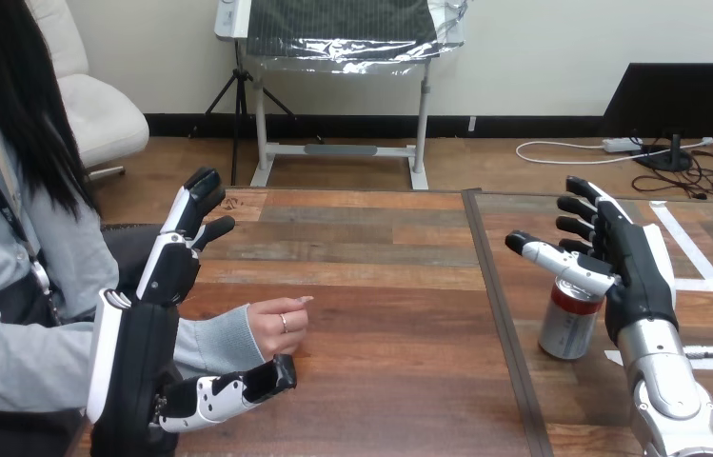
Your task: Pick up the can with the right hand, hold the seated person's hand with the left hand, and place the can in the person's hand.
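My right hand wide open, empty; can beside palm, under thumb. Off-centre squeeze could topple it. My left hand open too.

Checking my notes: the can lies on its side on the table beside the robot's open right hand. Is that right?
Not quite. The head view shows the can standing upright, not on its side; it is on the table beside the robot's open right hand.

No lettering can be read anywhere but "GIST" on the person's lanyard; the can by the table's right edge carries a label whose print is too small to tell.
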Available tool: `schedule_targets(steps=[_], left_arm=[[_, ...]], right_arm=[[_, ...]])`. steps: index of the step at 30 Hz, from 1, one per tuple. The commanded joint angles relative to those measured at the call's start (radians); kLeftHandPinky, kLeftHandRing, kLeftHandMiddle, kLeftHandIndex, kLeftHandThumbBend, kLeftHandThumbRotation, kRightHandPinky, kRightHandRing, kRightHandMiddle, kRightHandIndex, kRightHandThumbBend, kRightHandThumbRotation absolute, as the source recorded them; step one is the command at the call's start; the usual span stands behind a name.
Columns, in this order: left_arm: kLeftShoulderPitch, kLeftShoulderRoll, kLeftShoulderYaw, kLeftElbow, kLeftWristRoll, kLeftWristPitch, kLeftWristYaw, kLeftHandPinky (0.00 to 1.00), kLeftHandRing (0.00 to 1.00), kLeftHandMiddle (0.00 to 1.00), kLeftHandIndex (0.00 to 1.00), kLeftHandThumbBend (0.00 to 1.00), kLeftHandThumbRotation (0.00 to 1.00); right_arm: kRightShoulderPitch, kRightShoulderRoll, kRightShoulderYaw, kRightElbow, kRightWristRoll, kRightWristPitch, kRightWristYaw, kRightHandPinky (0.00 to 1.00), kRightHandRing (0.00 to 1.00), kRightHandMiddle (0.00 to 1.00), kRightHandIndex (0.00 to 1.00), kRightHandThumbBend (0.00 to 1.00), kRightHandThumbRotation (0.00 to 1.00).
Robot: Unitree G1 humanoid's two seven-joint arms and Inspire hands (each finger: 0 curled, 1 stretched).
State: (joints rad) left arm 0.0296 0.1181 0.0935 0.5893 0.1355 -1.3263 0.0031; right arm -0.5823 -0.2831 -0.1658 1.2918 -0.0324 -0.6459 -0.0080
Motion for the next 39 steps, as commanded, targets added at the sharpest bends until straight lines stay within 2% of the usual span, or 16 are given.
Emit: schedule_targets(steps=[1, 10, 16, 21, 29, 39], left_arm=[[-0.062, 0.013, -0.004, -0.017, 0.0, -0.012, -0.002, 0.83, 0.92, 0.96, 0.92, 1.0, 0.63], [-0.065, 0.015, -0.003, -0.013, -0.001, -0.016, -0.004, 0.82, 0.92, 0.95, 0.92, 1.0, 0.63], [-0.065, 0.019, -0.008, -0.012, -0.011, -0.014, -0.008, 0.83, 0.92, 0.96, 0.92, 1.0, 0.62], [-0.061, 0.017, -0.001, -0.017, -0.004, -0.011, -0.006, 0.83, 0.92, 0.96, 0.92, 1.0, 0.62], [-0.063, 0.021, -0.004, -0.012, -0.012, -0.012, -0.008, 0.83, 0.92, 0.96, 0.93, 1.0, 0.62], [-0.069, 0.034, -0.018, -0.004, -0.034, -0.018, -0.02, 0.84, 0.93, 0.96, 0.93, 1.0, 0.61]], right_arm=[[-0.026, -0.025, -0.02, -0.023, 0.017, -0.036, 0.008, 0.8, 0.85, 0.87, 0.89, 1.0, 0.29], [-0.016, -0.022, -0.042, -0.024, 0.033, -0.038, 0.021, 0.79, 0.85, 0.86, 0.88, 1.0, 0.3], [-0.007, -0.022, -0.054, -0.024, 0.041, -0.04, 0.031, 0.8, 0.85, 0.86, 0.89, 0.99, 0.24], [0.002, -0.02, -0.061, -0.025, 0.047, -0.042, 0.039, 0.8, 0.84, 0.86, 0.88, 1.0, 0.24], [0.016, -0.01, -0.1, -0.026, 0.1, -0.031, 0.105, 0.82, 0.86, 0.87, 0.9, 1.0, 0.25], [0.035, -0.003, -0.12, -0.026, 0.133, -0.035, 0.145, 0.84, 0.88, 0.89, 0.91, 1.0, 0.21]])
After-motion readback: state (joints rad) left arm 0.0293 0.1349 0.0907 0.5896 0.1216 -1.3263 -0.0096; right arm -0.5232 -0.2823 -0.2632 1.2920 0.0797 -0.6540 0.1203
